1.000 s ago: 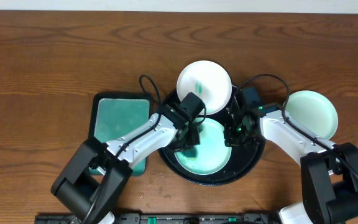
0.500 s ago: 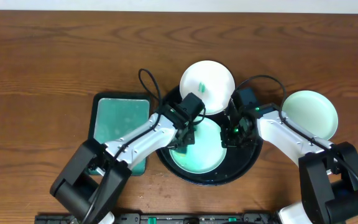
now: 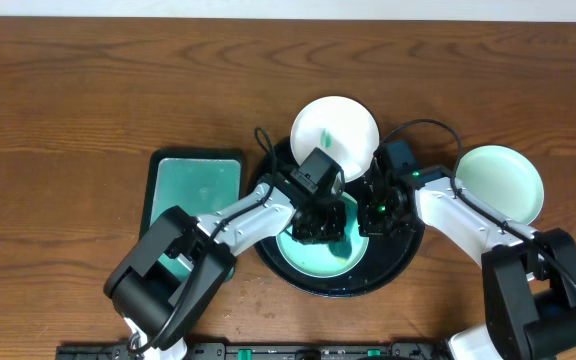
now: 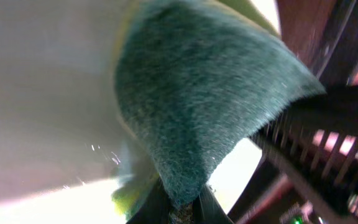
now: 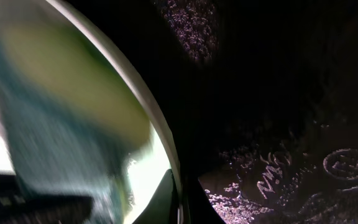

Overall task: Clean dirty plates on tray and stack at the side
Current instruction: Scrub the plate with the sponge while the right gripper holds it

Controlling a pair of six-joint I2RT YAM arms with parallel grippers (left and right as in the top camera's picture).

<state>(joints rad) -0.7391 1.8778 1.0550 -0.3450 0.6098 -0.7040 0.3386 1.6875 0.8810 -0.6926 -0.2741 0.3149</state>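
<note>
The round black tray [image 3: 400,262] holds a white plate [image 3: 316,260] smeared teal. My left gripper [image 3: 320,222] is over this plate, shut on a teal-green sponge [image 4: 197,106] that presses on the plate's white surface [image 4: 42,93]. In the left wrist view the left gripper [image 4: 182,210] pinches the sponge's lower end. My right gripper [image 3: 373,215] is at the plate's right edge; the right wrist view shows the right gripper [image 5: 179,202] shut on the plate's rim [image 5: 157,134] over the tray floor [image 5: 278,93]. A second plate [image 3: 334,138] with a small teal mark rests on the tray's far rim. A third plate [image 3: 501,183] lies on the table to the right.
A rectangular dark-rimmed tray [image 3: 196,190] with a teal pad lies on the wooden table left of the round tray. Both arms reach in from the near edge and meet over the round tray.
My left gripper has swept the sponge to the right across the smeared plate, and its arm has swung inward. The right gripper has stayed on the rim.
</note>
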